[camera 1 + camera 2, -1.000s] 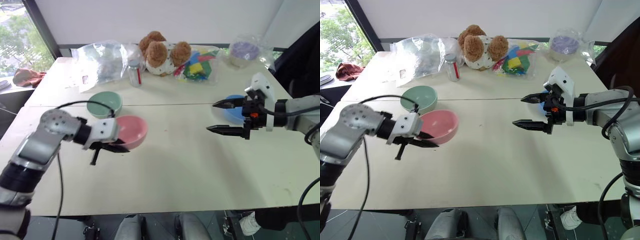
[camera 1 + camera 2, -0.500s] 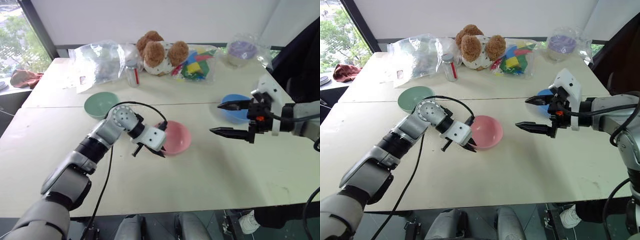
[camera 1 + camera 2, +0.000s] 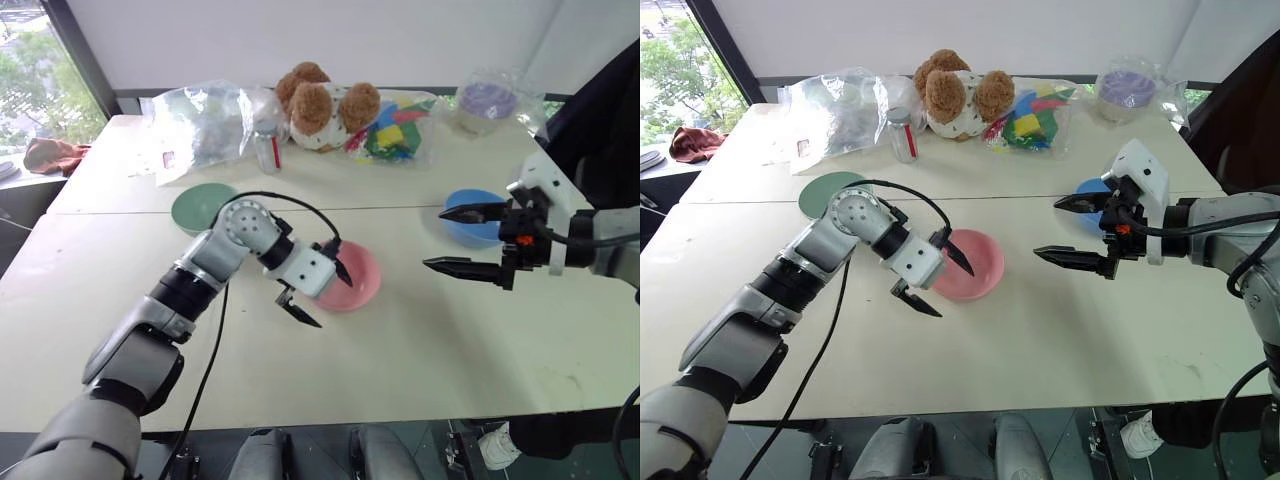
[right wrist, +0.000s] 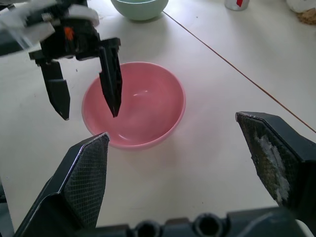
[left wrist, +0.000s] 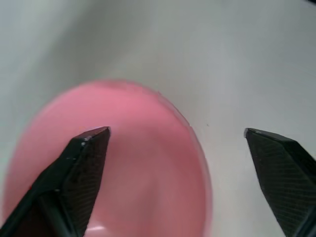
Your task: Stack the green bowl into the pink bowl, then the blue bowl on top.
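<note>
- Left eye view: my left pincer (image 3: pixel 318 290) sits at the near-left edge of the pink bowl (image 3: pixel 357 277), fingers spread wide, one tip over the bowl's rim and the other hanging over the bare table (image 3: pixel 400 370) on the near side.
- Nothing is pinched between those fingers; whether the upper tip touches the rim I cannot tell.
- The pink bowl stands upright in the middle of the table, just on the near side of the seam between the two tabletops.
- The green bowl (image 3: pixel 203 206) stands to the far left of the pink one, well apart from it and partly behind my left arm.
- The blue bowl (image 3: pixel 473 217) stands on the right, behind my right pincer (image 3: pixel 458 239).
- My right pincer hovers above the table to the right of the pink bowl, fingers spread wide and holding nothing, pointing left toward the pink bowl.
- Along the far edge lie a teddy bear (image 3: pixel 322 105), a small clear bottle (image 3: pixel 268 148), a clear plastic bag (image 3: pixel 200 122), a bag of coloured blocks (image 3: pixel 395 130) and a wrapped purple-topped container (image 3: pixel 486 102).
</note>
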Action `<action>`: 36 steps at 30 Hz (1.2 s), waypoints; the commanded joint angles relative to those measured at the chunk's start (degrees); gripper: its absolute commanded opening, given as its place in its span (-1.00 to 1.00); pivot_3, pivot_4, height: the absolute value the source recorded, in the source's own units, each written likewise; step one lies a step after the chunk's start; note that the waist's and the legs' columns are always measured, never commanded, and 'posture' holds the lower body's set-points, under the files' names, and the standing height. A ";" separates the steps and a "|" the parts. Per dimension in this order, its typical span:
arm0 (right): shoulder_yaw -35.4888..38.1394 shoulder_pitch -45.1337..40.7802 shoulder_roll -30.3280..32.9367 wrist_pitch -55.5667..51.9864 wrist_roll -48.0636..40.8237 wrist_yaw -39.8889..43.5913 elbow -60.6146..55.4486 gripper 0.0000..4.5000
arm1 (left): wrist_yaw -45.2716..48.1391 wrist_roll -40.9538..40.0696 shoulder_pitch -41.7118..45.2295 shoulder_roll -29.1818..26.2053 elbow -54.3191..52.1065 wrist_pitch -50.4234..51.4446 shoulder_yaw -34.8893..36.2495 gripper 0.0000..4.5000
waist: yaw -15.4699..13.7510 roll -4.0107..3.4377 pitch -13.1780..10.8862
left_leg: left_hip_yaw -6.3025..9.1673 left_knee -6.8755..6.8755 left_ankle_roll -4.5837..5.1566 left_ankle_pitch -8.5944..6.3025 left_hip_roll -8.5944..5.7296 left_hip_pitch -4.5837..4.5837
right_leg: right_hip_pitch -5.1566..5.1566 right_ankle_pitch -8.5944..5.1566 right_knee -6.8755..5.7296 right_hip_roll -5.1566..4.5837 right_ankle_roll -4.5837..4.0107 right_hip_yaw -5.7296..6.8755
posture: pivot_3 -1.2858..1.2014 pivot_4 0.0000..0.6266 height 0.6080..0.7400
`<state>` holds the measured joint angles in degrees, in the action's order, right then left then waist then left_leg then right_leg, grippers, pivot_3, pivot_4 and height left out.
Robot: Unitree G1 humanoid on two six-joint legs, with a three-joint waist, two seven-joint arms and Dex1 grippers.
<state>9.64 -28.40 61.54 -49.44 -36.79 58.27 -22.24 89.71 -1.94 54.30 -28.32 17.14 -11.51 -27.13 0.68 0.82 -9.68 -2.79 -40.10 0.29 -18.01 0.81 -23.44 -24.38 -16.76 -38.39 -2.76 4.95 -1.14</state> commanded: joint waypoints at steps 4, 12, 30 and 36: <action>-0.72 -2.64 -0.31 2.84 0.52 0.67 1.39 1.00 | -3.07 -5.04 2.71 -8.61 -4.98 12.77 11.65 0.98 | 0.34 0.00 0.00 | 0.01 0.02 0.00 0.00 0.07 0.05 | -0.02 0.00 -0.05 0.07 0.00 -0.01 | 0.03 -0.52 1.00; -2.71 -3.85 -1.37 4.72 1.42 0.93 3.01 1.00 | -17.03 4.21 -0.14 -18.10 15.09 6.68 16.21 0.98 | -0.06 -0.01 0.00 | -0.01 0.00 -0.01 0.00 0.02 0.04 | 0.00 0.00 -0.04 0.07 0.00 0.06 | 0.03 -0.52 1.00; -2.00 -4.74 -0.97 2.99 0.65 1.26 1.98 1.00 | -34.09 17.75 5.29 -13.26 49.24 -7.71 12.11 0.39 | -0.13 0.05 -0.02 | -0.04 0.00 0.00 0.00 -0.01 -0.03 | -0.07 0.01 -0.06 -0.03 0.02 0.16 | 0.03 -0.52 1.00; -1.32 -4.21 -0.49 2.87 0.89 1.27 1.75 1.00 | -29.65 16.77 7.76 -12.72 49.78 -8.92 13.15 -1.00 | -0.10 0.05 -0.01 | -0.04 -0.01 -0.01 0.01 0.00 -0.02 | -0.08 0.01 -0.14 -0.05 0.02 0.15 | 0.03 -0.52 1.00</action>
<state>5.81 -32.05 59.89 -47.03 -35.22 59.49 -18.98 57.64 15.47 61.36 -40.60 67.32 -20.02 -14.44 0.59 0.87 -9.68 -2.83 -40.11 0.27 -18.00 0.81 -23.45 -24.45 -16.75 -38.51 -2.80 4.97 -0.99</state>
